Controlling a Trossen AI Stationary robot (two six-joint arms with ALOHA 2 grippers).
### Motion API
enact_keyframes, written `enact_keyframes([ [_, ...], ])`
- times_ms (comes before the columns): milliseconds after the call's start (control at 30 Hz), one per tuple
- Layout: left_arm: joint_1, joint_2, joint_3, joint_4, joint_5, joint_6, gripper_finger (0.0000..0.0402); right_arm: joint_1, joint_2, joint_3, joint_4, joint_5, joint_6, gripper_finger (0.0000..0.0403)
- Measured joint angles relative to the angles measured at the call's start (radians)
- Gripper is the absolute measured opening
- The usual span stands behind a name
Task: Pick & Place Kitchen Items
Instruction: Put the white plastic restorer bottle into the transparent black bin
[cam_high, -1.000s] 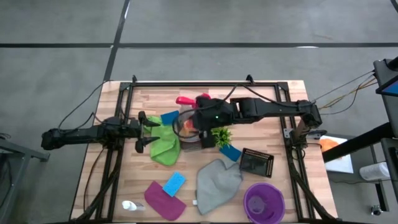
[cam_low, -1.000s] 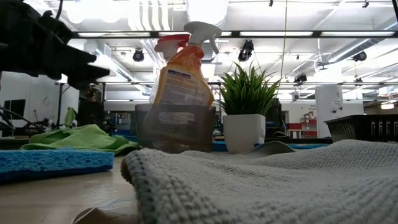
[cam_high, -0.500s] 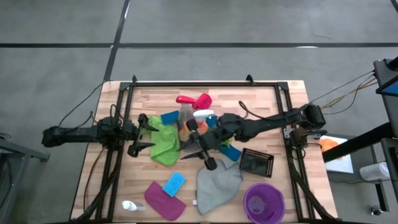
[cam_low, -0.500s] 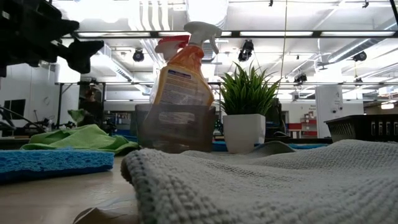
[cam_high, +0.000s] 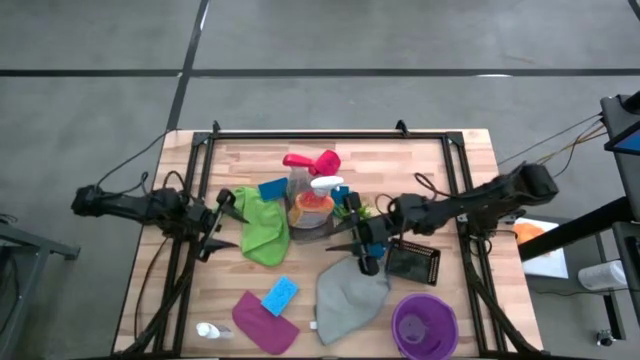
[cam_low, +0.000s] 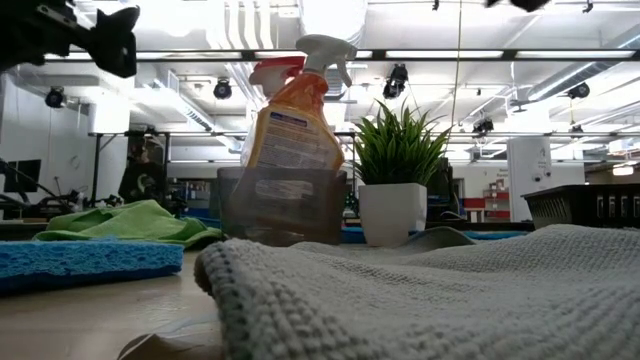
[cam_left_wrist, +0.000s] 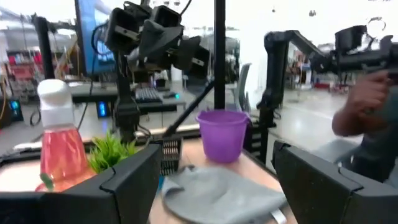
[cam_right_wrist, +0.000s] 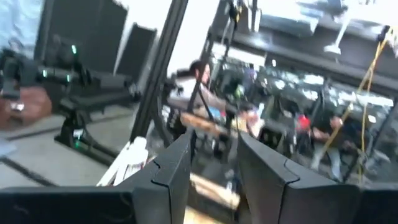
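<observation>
Your desk (cam_high: 440, 160) is carrying the grey cloth (cam_high: 348, 293) at its near middle, the green cloth (cam_high: 264, 226) left of centre, and the orange spray bottle (cam_high: 312, 205) standing in a clear container beside it. Your left pincer (cam_high: 222, 220) is hanging empty with fingers wide apart by the green cloth. Your right pincer (cam_high: 362, 248) is hovering above the grey cloth's far edge, fingers narrowly parted, gripping nothing.
</observation>
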Motion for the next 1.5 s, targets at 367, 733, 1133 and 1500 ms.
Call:
enact_keyframes([
  [367, -0.255, 0.395, 0.368, -0.389, -0.219, -0.060, 0.0307, 0.082, -0.223, -0.159, -0.207, 0.207, -0.003, 0.0126],
  [733, -0.551, 0.796, 0.868, -1.000, -0.292, -0.494, 0.0249, 0.088, -0.260, -0.222, -0.243, 0.211, 0.015, 0.0126],
  [1133, -0.775, 0.995, 1.054, -1.124, -0.333, -0.906, 0.0220, 0.087, -0.257, -0.221, -0.242, 0.211, 0.027, 0.0126],
  [1500, -0.886, 1.061, 1.055, -1.126, -0.375, -1.035, 0.0230, 0.087, -0.262, -0.212, -0.242, 0.211, 0.005, 0.0126],
])
